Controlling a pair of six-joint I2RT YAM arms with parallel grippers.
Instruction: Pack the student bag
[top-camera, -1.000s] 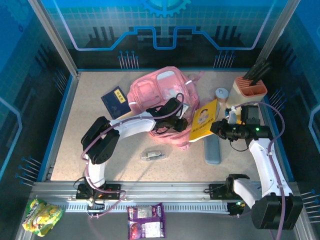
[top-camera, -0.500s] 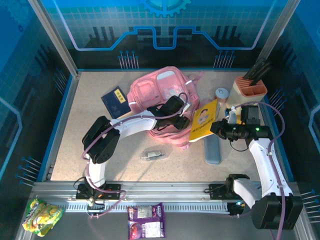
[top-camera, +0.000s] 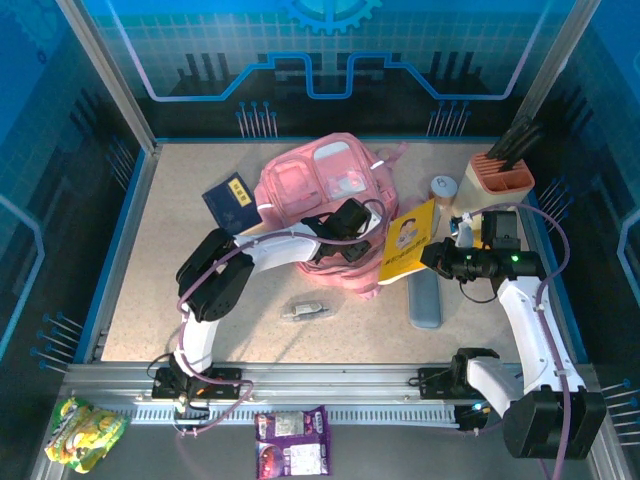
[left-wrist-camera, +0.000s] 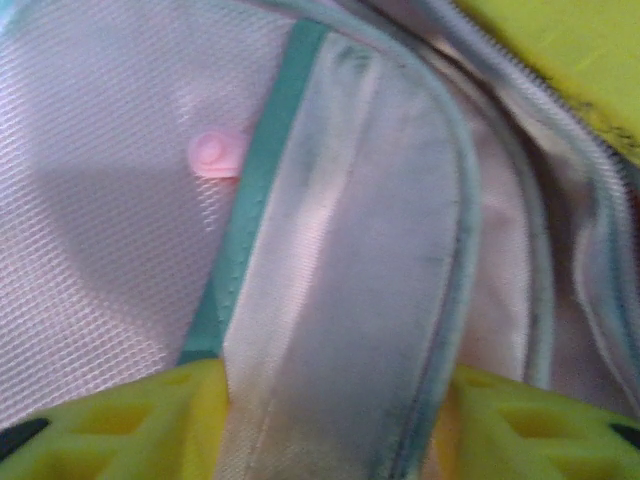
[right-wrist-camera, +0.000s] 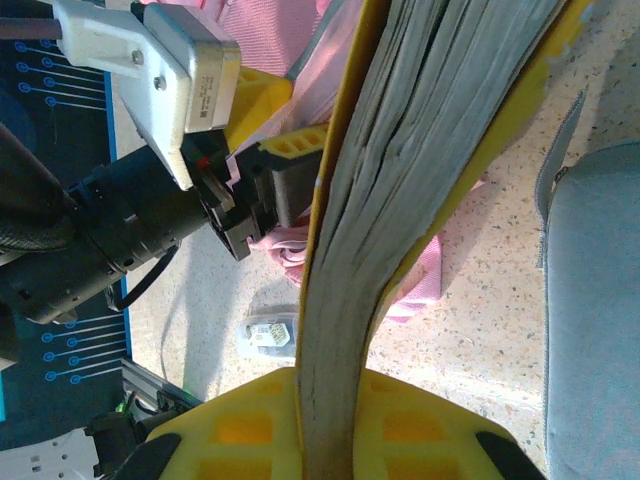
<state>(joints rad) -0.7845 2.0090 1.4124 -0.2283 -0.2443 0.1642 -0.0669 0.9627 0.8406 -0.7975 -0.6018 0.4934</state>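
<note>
Student bag: the student bag (top-camera: 318, 180) lies slumped toward the far middle of the tabletop (top-camera: 150, 280), pink, with its translucent panel facing up.
Left pincer: the left pincer (top-camera: 352, 232) is down on the bag's near right side. On the left wrist camera its yellow fingers (left-wrist-camera: 120, 420) sit on either side of a pale fold of bag fabric edged with teal trim (left-wrist-camera: 262, 190), and they are still closing.
Snap: a pink snap (left-wrist-camera: 215, 153) sits on the mesh just beside that trim.
Right pincer: the right pincer (right-wrist-camera: 330, 405) is squeezed tight on a yellow book (right-wrist-camera: 420, 150), with the page edges running up between its fingers.
Book: it is held tilted on edge, just beside the bag's right side, between the bag and the right arm.
Grey pouch: the grey pouch (top-camera: 425, 298) lies flat on the tabletop, just on the near side of the book.
Blue booklet: the blue booklet (top-camera: 228, 198) lies flat, just left of the bag.
Orange holder: the orange holder (top-camera: 500, 172) stands at the far right corner with dark items upright in it.
Small wrapped item: the small wrapped item (top-camera: 305, 312) lies on the near side of the bag, apart from it.
</note>
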